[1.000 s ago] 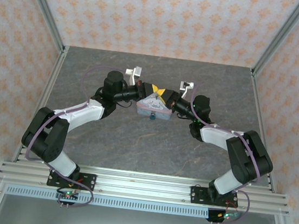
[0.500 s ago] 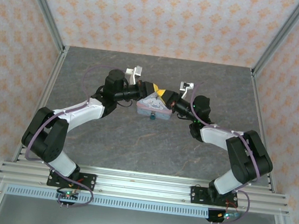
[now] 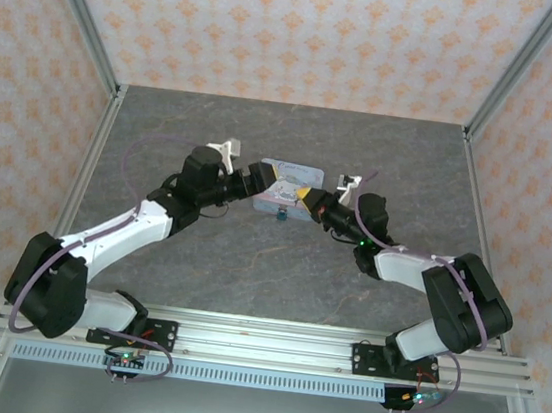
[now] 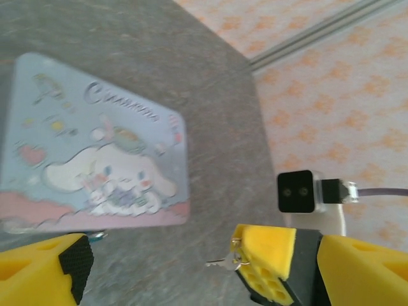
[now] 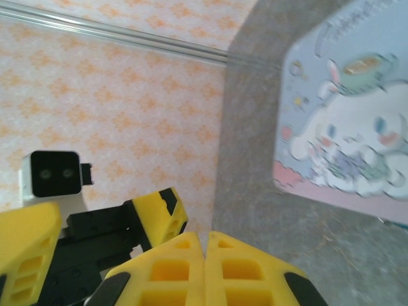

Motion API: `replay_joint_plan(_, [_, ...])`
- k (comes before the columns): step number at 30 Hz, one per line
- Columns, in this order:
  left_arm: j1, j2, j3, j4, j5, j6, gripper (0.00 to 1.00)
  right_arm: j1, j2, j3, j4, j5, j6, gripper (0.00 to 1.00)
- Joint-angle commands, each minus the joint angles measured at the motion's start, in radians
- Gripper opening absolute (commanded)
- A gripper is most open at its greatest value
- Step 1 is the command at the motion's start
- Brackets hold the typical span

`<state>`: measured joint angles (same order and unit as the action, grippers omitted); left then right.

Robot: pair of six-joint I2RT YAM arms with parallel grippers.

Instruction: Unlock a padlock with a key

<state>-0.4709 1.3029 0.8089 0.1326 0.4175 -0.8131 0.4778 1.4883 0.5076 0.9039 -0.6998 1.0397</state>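
My left gripper (image 3: 263,178) is spread wide at the left edge of the cartoon tin box (image 3: 290,173). The teal padlock (image 3: 281,214) sits against the tin's near side. Just right of it, my right gripper (image 5: 205,245), fingers pressed together, pinches the key (image 4: 220,262).

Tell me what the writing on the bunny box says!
"Cinnam...": curly word along the top of the box, left wrist view; its last letters are too blurred to read.
Right wrist view: the same curly word, blurred and cut off at the edge, cannot be read.
Top view: the print on the box is too small to read.
No other writing can be read.
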Motion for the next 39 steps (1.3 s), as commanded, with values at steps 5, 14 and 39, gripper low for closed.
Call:
replay_joint_plan(5, [-0.068,-0.042,-0.171,-0.054,-0.241,0.02,0.91,0.047,0.012,-0.072,0.007,0.034,-0.025,0.0])
replay_joint_plan(14, [-0.102,0.018,-0.246,0.042,-0.246,-0.023,0.85,0.04,0.106,-0.029,0.006,0.016,-0.076,0.0])
replay_joint_plan(39, [-0.145,0.306,-0.094,0.244,-0.135,0.095,0.77,-0.102,0.053,0.193,-0.253,-0.029,-0.146,0.0])
